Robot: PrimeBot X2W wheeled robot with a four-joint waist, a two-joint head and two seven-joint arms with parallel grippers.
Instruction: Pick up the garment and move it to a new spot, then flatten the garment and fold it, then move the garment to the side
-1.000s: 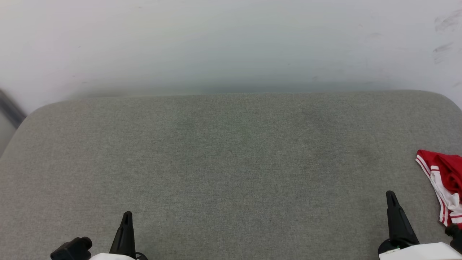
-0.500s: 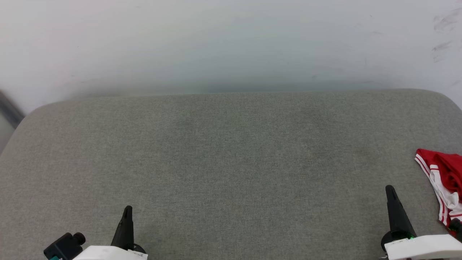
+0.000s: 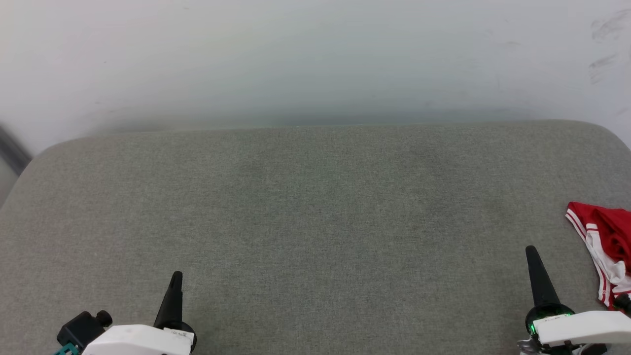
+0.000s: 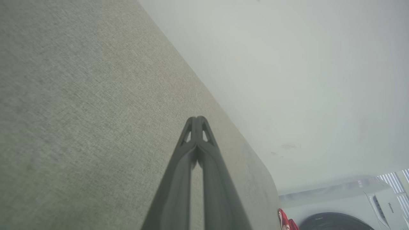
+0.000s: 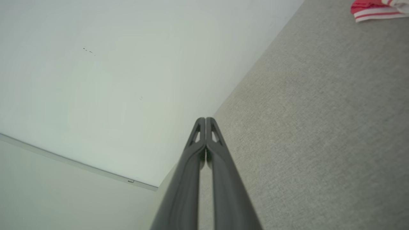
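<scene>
Head view: holds left tool point(image 3: 173, 296) and right tool point(image 3: 540, 276) pressed together, empty, over the desk point(image 3: 315, 222), garment point(image 3: 605, 236) bunched at its right edge. Each wrist view: shows 2 fingers point(image 4: 175, 179) touching; favours the nearer right tool for reaching.

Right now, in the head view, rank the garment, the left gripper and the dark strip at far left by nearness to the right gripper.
1. The garment, just right of the right gripper.
2. The left gripper, across the cushion at lower left.
3. The dark strip, beyond the cushion's back left corner.
</scene>
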